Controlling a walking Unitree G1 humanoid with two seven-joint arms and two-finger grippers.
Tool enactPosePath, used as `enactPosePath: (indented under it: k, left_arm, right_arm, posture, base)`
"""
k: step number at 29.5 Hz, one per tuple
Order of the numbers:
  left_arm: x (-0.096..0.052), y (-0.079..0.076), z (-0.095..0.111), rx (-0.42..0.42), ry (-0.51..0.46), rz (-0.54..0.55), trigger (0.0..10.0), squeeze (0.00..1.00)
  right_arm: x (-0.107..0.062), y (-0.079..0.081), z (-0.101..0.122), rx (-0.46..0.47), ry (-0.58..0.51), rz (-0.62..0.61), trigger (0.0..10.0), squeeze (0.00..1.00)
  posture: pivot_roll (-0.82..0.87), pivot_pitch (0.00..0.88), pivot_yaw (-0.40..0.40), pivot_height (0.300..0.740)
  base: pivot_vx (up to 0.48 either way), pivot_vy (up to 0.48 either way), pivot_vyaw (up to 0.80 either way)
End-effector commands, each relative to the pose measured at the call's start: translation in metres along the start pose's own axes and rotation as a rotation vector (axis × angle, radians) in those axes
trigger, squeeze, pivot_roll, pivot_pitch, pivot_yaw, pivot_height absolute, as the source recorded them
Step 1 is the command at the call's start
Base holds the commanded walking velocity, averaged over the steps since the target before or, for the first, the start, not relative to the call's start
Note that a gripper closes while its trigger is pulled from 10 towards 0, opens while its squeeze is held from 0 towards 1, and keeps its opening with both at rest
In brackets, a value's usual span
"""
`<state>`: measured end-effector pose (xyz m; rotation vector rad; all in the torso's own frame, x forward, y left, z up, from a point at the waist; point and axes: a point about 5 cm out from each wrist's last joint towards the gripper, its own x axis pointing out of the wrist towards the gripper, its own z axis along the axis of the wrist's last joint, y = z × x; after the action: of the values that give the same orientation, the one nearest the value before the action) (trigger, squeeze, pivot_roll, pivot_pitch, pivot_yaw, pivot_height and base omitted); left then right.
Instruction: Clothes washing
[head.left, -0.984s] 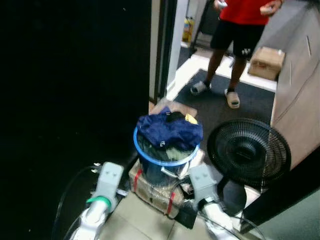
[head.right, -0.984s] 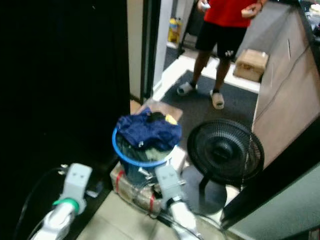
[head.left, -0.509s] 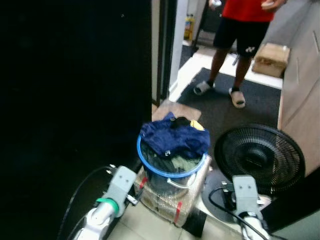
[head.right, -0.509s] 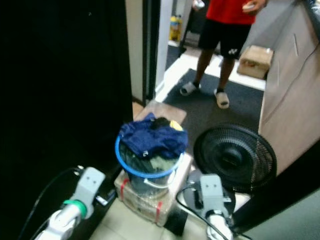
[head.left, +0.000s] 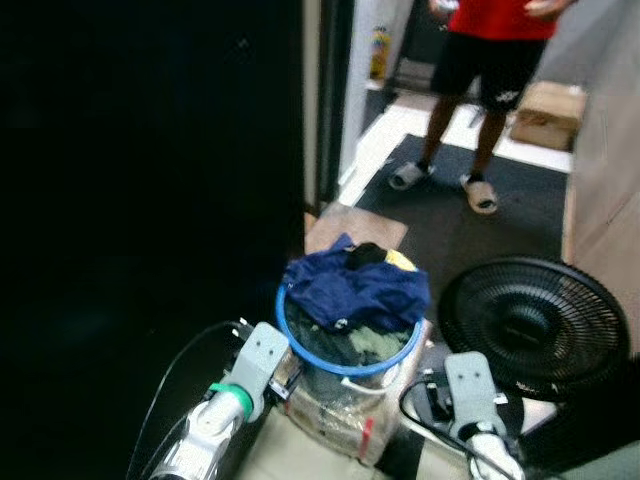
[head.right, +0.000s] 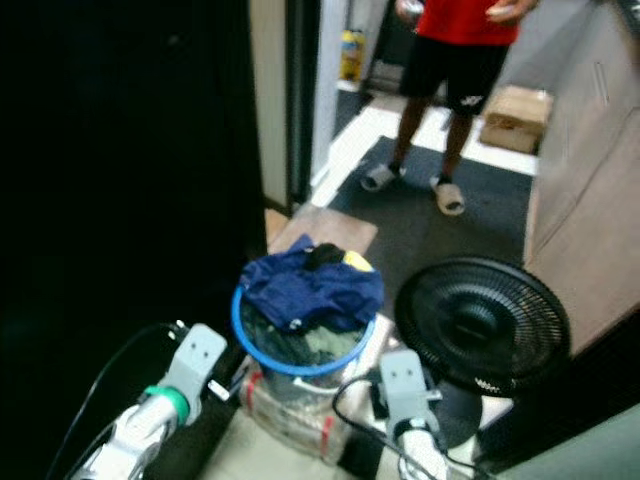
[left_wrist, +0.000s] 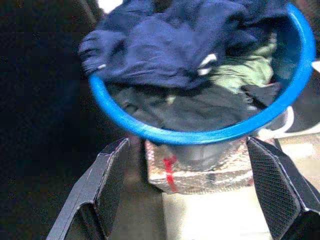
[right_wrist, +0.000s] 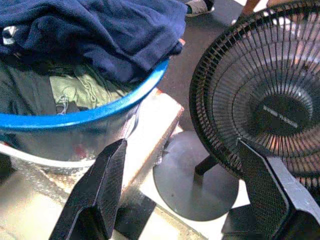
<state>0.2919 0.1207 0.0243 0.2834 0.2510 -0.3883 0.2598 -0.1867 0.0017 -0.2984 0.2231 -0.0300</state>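
While both tools gape, clothes (head.left: 355, 290) fill the blue bucket (head.left: 300, 345).

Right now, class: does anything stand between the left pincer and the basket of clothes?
Nothing visible does. The left pincer is open, its fingers spread just short of the blue basket, which sits on a wrapped box. The fan stands off to the right, nearer the right pincer.

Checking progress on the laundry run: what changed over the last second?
The right claw swung from in front of the blue basket out toward the fan. The left claw drew in toward the basket's rim. Both are open and hold nothing. The clothes stay heaped in the basket.
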Motion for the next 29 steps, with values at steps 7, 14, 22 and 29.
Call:
enactPosePath:
  k: [7, 14, 22, 29]
  left_arm:
    - [0.002, -0.003, -0.003, -0.025, 0.038, 0.001, 10.0, 0.0]
    - [0.004, -0.004, -0.002, -0.019, 0.034, 0.004, 10.0, 0.0]
    - [0.004, 0.0, -0.003, -0.005, 0.029, 0.046, 10.0, 0.0]
    - [0.003, 0.001, -0.003, 0.001, 0.027, 0.057, 10.0, 0.0]
  right_arm:
    - [-0.003, 0.008, -0.004, -0.011, 0.013, 0.034, 10.0, 0.0]
    - [-0.003, 0.009, -0.003, -0.023, 0.004, 0.036, 10.0, 0.0]
    - [0.001, 0.021, 0.008, -0.035, -0.037, 0.078, 10.0, 0.0]
    - [0.002, 0.037, 0.016, -0.033, -0.064, 0.127, 10.0, 0.0]
  posture:
    - [-0.01, 0.0, 0.085, 0.74]
    - [-0.01, 0.0, 0.085, 0.74]
    - [0.0, 0.0, 0.082, 0.74]
    - [0.01, 0.0, 0.075, 0.74]
  base:
    - [0.0, 0.0, -0.8]
    - [0.0, 0.0, -0.46]
    - [0.22, 0.0, 0.0]
    - [0.48, 0.0, 0.0]
